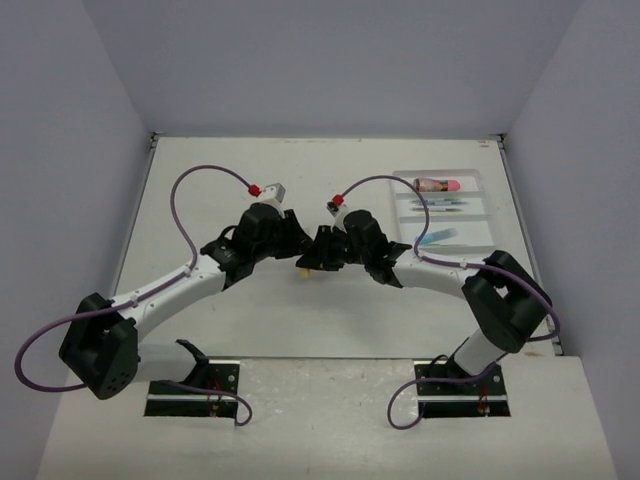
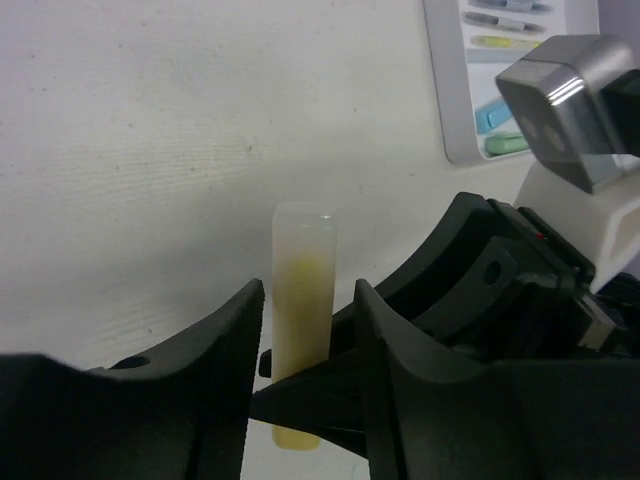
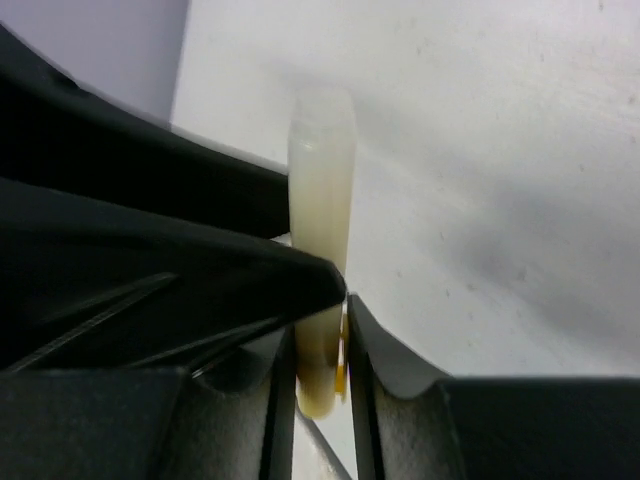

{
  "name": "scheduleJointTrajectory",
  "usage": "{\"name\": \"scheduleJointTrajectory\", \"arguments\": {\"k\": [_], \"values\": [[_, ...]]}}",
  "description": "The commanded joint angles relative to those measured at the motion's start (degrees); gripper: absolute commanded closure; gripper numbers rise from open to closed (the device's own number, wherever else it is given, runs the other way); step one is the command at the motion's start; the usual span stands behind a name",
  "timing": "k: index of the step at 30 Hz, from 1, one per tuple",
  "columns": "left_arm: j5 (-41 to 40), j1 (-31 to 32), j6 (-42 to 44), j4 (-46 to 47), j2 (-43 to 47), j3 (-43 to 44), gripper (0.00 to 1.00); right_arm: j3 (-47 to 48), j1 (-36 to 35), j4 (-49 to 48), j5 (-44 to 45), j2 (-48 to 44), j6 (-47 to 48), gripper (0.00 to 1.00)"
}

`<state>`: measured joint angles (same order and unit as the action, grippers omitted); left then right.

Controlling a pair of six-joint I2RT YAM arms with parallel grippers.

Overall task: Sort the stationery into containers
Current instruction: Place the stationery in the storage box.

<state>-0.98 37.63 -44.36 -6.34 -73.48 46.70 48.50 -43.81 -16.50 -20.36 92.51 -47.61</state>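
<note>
A stubby yellow marker (image 1: 303, 270) (image 2: 303, 300) (image 3: 322, 200) hangs above the table's middle, where both grippers meet. My right gripper (image 1: 314, 260) (image 3: 320, 340) is shut on its lower part. My left gripper (image 1: 297, 258) (image 2: 310, 290) stands round the same marker with a small gap on each side, so it is open. The white three-compartment tray (image 1: 482, 176) (image 2: 450, 100) lies at the far right. It holds a pink tube (image 1: 437, 184), thin pens (image 1: 440, 205) and a light-blue marker (image 1: 440, 237) (image 2: 490, 115); a green marker (image 2: 507, 143) shows beside the blue one.
Purple cables loop over both arms. The right arm's wrist camera block (image 2: 570, 90) sits close in front of the tray in the left wrist view. Grey walls close in the table on the left, back and right.
</note>
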Motion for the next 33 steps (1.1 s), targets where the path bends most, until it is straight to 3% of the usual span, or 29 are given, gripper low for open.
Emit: {"name": "scheduleJointTrajectory", "arguments": {"k": [1,4,8,12,14,20,25,27,30,33], "values": [[-3.2,1.4,1.1,-2.1,2.3,4.2,0.00,0.2,2.7,-0.1,6.5,-2.3,-5.3,1.00],[-13.3,1.4,3.3,-12.8,3.8,8.3,0.00,-2.8,10.8,9.1,15.9,-6.6,-13.0,1.00],[-25.2,1.4,4.9,-17.0,9.0,8.4,0.00,-7.5,18.6,20.6,27.5,-15.8,-25.8,1.00],[-27.5,1.2,6.1,-17.0,12.4,6.4,0.00,-5.5,21.9,29.4,38.4,-20.9,-33.5,1.00],[-27.2,1.2,6.2,-17.7,12.0,6.4,0.00,-4.1,23.8,34.0,44.3,-21.4,-37.1,0.92],[-25.0,1.1,7.4,-19.4,11.7,5.8,0.00,3.1,37.8,34.6,39.5,-11.2,-33.7,1.00],[-27.0,1.2,8.5,-20.5,12.7,5.8,0.00,7.9,41.0,35.6,36.4,-2.7,-30.6,1.00],[-27.1,1.2,8.8,-20.7,12.9,5.9,0.00,9.0,41.1,36.1,35.7,-1.1,-29.6,0.94],[-27.7,1.2,9.1,-20.5,12.8,5.8,0.00,9.4,41.1,36.2,34.6,-1.1,-28.5,0.75],[-29.2,0.8,9.2,-20.1,10.3,5.6,0.00,8.2,41.0,35.9,35.1,-4.1,-28.6,0.37]]}}
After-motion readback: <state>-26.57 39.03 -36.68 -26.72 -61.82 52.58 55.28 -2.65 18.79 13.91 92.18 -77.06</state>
